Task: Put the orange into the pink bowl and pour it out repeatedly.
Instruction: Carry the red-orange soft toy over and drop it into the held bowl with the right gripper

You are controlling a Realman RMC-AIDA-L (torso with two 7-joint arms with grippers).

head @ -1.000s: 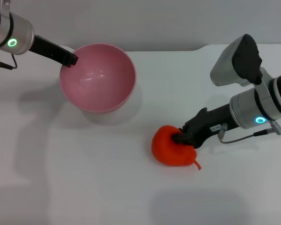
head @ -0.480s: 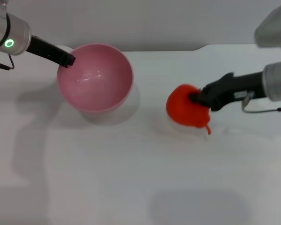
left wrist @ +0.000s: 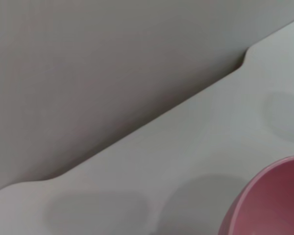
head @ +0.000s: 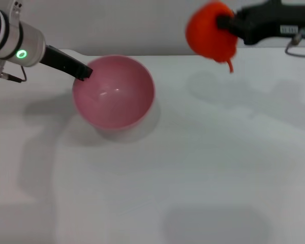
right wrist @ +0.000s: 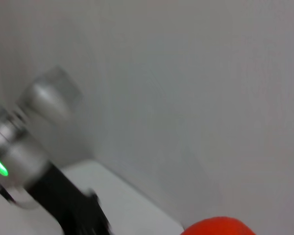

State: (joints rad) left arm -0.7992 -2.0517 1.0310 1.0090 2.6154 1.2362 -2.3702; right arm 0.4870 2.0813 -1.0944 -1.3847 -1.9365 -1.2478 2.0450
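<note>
Fingers of right gripper point(head: 224, 23) closed on the orange point(head: 210, 31), holding it high above the table point(head: 203, 168) | fingers of left gripper point(head: 84, 74) pinching the rim of the pink bowl point(head: 114, 92) | bowl held above table, well apart from right fingers, lower, toward left gripper | orange not in bowl

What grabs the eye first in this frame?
The orange, bright against the pale scene, is held in the air by the right hand at the far right. Next comes the pink bowl, empty above the white table, with the left hand gripping its rim.
</note>
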